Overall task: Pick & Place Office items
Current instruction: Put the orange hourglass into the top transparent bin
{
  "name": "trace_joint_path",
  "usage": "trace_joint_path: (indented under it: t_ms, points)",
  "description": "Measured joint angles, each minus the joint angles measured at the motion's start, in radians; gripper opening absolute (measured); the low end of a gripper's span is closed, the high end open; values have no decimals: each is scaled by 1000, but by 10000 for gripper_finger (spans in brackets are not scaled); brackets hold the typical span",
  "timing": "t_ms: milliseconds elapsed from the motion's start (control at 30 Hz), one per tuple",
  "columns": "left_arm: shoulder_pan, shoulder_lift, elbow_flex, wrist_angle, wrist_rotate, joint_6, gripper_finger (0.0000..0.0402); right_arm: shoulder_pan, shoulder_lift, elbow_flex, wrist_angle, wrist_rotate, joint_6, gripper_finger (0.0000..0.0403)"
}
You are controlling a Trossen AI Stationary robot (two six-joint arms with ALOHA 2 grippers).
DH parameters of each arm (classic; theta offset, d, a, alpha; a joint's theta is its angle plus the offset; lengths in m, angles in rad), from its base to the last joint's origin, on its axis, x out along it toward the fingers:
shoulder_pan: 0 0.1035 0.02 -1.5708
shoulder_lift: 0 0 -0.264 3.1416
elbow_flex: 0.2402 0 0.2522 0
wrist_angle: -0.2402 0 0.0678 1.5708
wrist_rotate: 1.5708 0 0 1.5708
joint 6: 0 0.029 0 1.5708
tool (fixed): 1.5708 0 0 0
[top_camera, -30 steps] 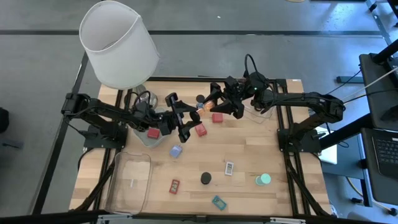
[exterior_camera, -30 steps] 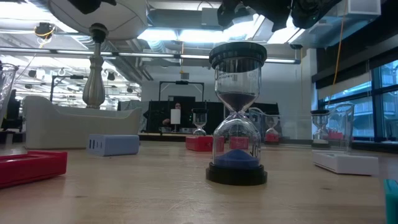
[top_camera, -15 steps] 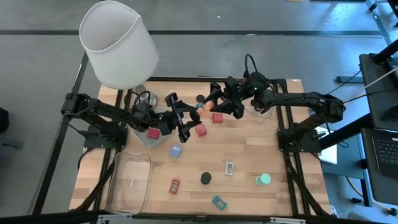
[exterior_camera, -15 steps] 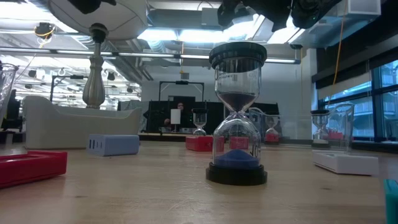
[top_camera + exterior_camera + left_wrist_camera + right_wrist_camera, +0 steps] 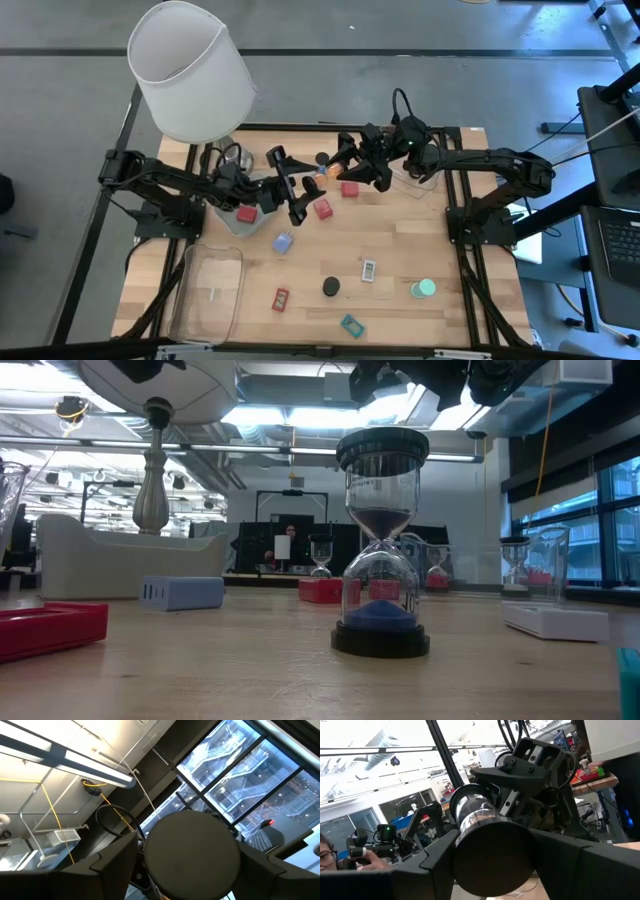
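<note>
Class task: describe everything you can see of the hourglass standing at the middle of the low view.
The hourglass stands upright on the wooden table. It has a dark round cap on top, a matching dark round base, and two clear glass bulbs joined at a narrow neck. Blue sand lies heaped in the lower bulb, and the upper bulb looks dark near the neck. Only the table touches it. No pincer is at it.

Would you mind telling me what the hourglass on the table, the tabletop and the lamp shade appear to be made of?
Hourglass: clear glass bulbs, judging by the see-through walls and highlights, with matte black caps, likely plastic, and blue sand inside. Tabletop: pale wood, apparently butcher-block, with visible plank seams and grain. Lamp shade: white and matte, probably fabric or paper; the look leaves that open.
</note>
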Motion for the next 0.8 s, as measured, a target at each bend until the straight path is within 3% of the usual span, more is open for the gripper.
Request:
trace_joint_path:
  t_ms: [433, 800]
  points:
    - [0, 0, 0, 11, -14, 0, 275, -17, 0, 0, -17, 25, 1, 213]
    - [0, -1, 0, 11, -121, 2, 275, -106, 0, 0, -153, 59, 49, 215]
